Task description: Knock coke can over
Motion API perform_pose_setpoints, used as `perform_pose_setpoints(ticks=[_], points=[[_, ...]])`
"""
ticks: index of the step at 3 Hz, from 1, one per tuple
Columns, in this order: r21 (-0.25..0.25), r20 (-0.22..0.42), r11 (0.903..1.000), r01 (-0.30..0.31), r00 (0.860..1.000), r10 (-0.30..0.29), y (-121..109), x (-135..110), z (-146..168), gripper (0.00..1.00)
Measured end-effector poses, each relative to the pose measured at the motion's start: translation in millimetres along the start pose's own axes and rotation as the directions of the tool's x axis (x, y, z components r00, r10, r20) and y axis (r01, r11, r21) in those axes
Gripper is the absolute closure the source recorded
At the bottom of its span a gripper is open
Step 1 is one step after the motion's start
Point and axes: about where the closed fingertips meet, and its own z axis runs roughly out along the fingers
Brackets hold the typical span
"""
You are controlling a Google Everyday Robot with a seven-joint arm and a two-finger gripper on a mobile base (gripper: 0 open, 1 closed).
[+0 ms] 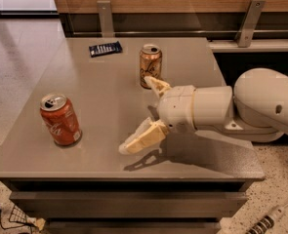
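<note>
One coke can (60, 119) stands upright at the front left of the table (99, 89), well apart from the gripper (135, 114), spread wide and empty; it looks light, stiff and smooth, so a sideways push near its top should tip it.

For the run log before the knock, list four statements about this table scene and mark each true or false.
1. The coke can stands upright on the table. True.
2. The gripper is shut on the coke can. False: it is open, holds nothing and hangs over the table well apart from that can.
3. The tan can lies on its side. False: it stands upright, close to the gripper's upper finger.
4. A dark packet lies flat near the table's far edge. True.
</note>
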Motion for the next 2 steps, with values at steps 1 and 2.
perform_pose_setpoints(ticks=[1, 2], points=[[-0.020, 0.066, 0.9998, -0.006, 0.998, 0.007, 8.0, -2.2, 37.9, 0.00], [-0.045, 0.085, 0.9989, 0.011, 0.996, -0.007, 15.0, -16.2, 63.2, 0.00]])
